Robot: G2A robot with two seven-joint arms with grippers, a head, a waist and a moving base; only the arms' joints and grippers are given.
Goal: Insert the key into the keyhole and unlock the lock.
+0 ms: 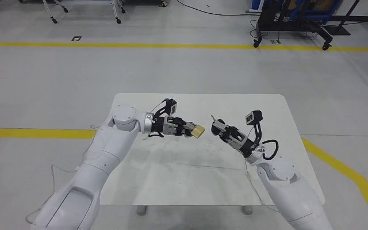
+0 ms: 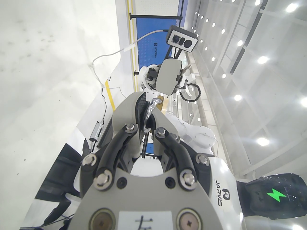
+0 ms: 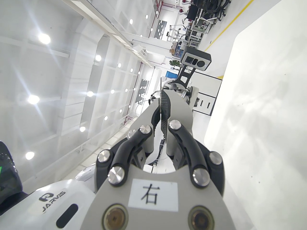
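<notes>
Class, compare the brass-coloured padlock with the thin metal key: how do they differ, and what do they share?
The brass-coloured padlock is a broad block; the thin metal key is a narrow sliver. The padlock is clamped in the left gripper, the key in the right gripper. Shared: both are held over the white table, a gap between them.

I see a white table [image 1: 172,190] with round corners. It stands on a grey floor [image 1: 57,86] with yellow lines [image 1: 115,44]. Tiny dark specks [image 1: 214,150] dot the middle of its top.
</notes>
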